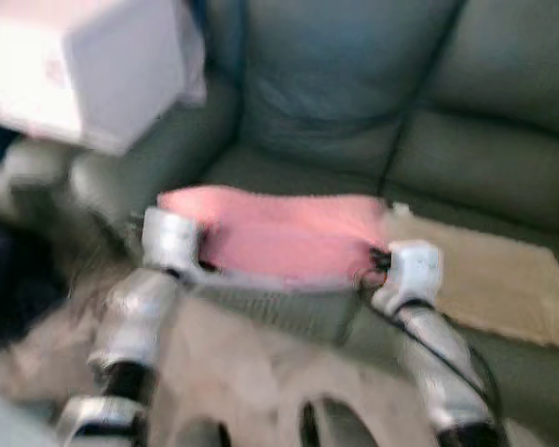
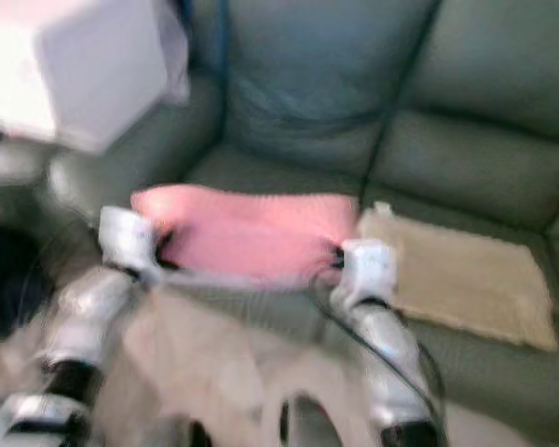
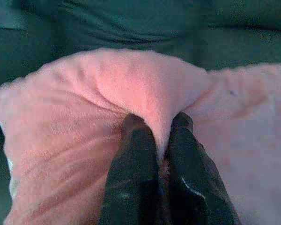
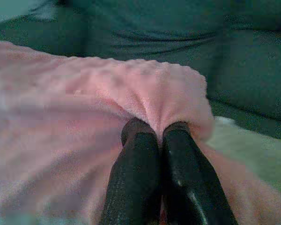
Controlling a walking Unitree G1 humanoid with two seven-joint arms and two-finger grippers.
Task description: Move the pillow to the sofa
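Observation:
A pink fluffy pillow (image 1: 279,235) is held out in front of me, just over the front edge of the dark green sofa (image 1: 335,102) seat. My left gripper (image 3: 157,123) is shut on a fold of its left end. At the pillow's right end, my right gripper (image 4: 157,127) pinches the fabric shut as well. Both silver arms reach forward, the left wrist (image 1: 172,240) and right wrist (image 1: 410,270) flanking the pillow. The head views are blurred.
A tan mat (image 1: 494,275) lies on the sofa seat to the right of the pillow. A white box-like object (image 1: 84,65) sits on the sofa's left armrest. Beige marble tiles cover the floor below my arms.

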